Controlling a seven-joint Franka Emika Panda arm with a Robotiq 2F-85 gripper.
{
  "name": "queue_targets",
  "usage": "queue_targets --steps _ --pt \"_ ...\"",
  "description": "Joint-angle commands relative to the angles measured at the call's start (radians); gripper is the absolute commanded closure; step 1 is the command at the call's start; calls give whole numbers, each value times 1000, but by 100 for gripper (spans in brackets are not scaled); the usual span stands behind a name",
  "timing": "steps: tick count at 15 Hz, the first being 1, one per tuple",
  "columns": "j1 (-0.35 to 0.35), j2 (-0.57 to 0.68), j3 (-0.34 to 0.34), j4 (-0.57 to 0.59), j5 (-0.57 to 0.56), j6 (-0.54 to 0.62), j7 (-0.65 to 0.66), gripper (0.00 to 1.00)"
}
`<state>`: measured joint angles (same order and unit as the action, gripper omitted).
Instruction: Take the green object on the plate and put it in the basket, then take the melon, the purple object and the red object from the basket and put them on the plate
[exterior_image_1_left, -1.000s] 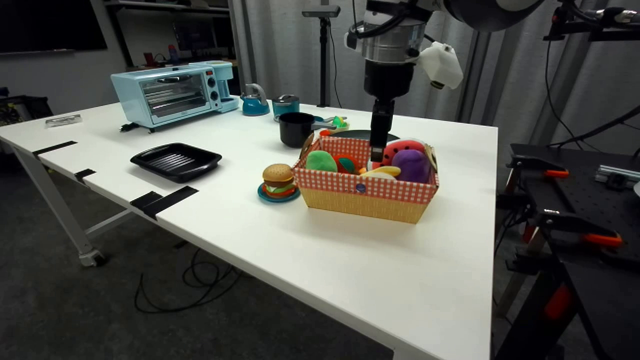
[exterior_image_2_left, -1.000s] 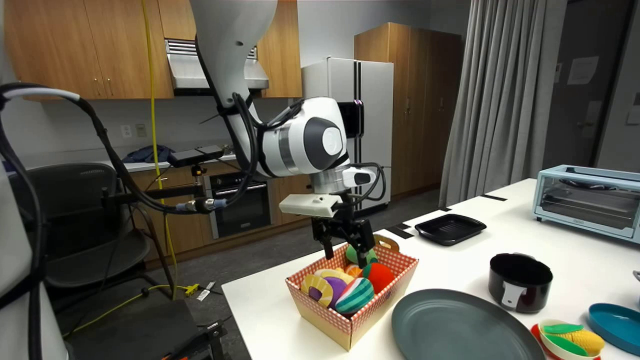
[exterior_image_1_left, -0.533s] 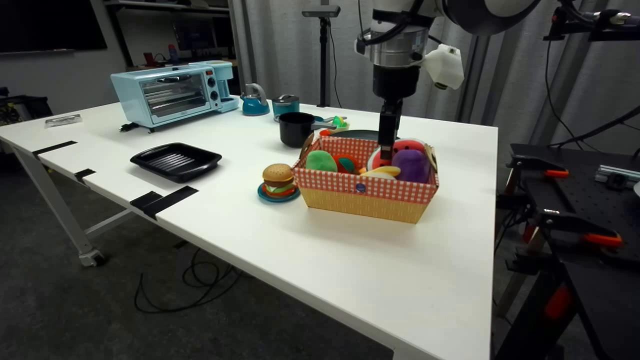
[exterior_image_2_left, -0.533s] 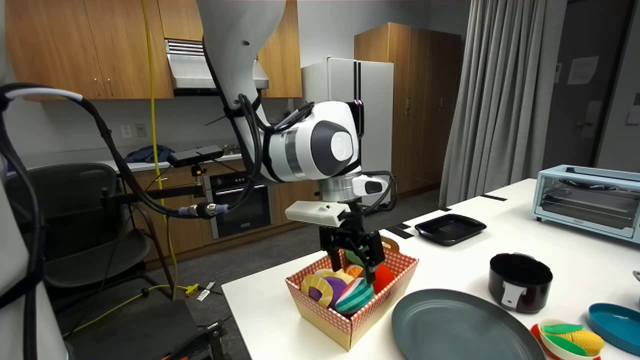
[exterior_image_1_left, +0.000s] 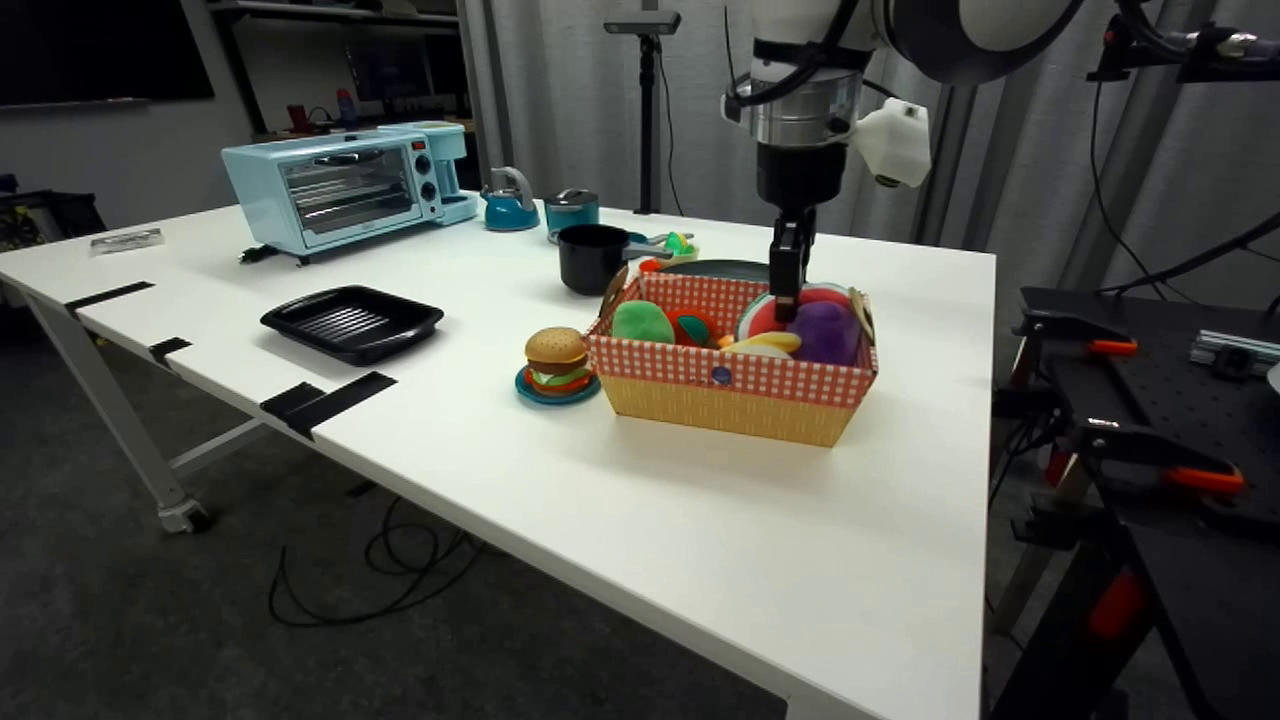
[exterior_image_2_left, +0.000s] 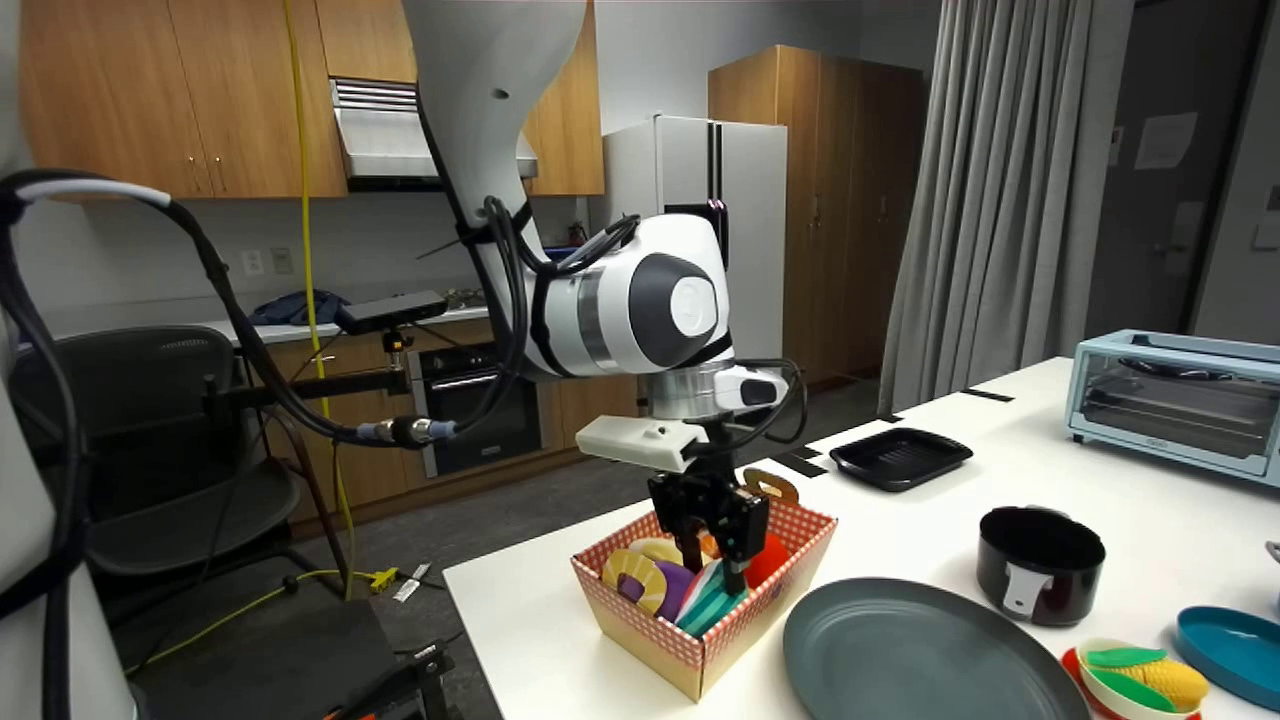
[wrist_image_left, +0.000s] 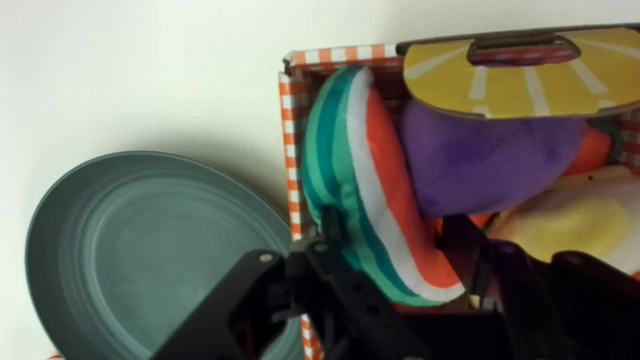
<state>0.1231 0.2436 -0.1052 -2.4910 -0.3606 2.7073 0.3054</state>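
Observation:
The tan basket (exterior_image_1_left: 720, 405) with checked lining holds the soft toys. My gripper (wrist_image_left: 395, 225) reaches down into it, its fingers against both sides of the melon (wrist_image_left: 350, 165), a striped watermelon slice near the basket's wall by the plate. Beside the melon lies the purple object (wrist_image_left: 490, 155), also visible in an exterior view (exterior_image_1_left: 826, 333). The red object (exterior_image_2_left: 768, 560) sits just past my fingers. At the opposite end of the basket rests the green object (exterior_image_1_left: 642, 322). The grey-green plate (exterior_image_2_left: 900, 650) stands close alongside the basket, nothing showing on it.
A toy burger (exterior_image_1_left: 558, 362) on a small dish stands by the basket's end. Further along are a black tray (exterior_image_1_left: 352, 322), a black pot (exterior_image_2_left: 1040, 565) and a bowl with toy corn (exterior_image_2_left: 1150, 682). The basket's yellow handle flap (wrist_image_left: 535, 90) leans over the purple object.
My gripper has come down into the basket, toward the melon's end, and its fingers have drawn together around the melon. The melon has tilted and changed shape slightly.

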Motion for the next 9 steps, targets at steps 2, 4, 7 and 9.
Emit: queue_targets --steps 2,4,7,9 --pt "-9 9 -13 15 0 -26 -12 82" --pt "-9 7 -16 16 2 -24 -13 97" --pt "-7 -10 -14 17 7 -24 -11 100" --pt "-9 -32 -7 21 25 -34 -11 98"
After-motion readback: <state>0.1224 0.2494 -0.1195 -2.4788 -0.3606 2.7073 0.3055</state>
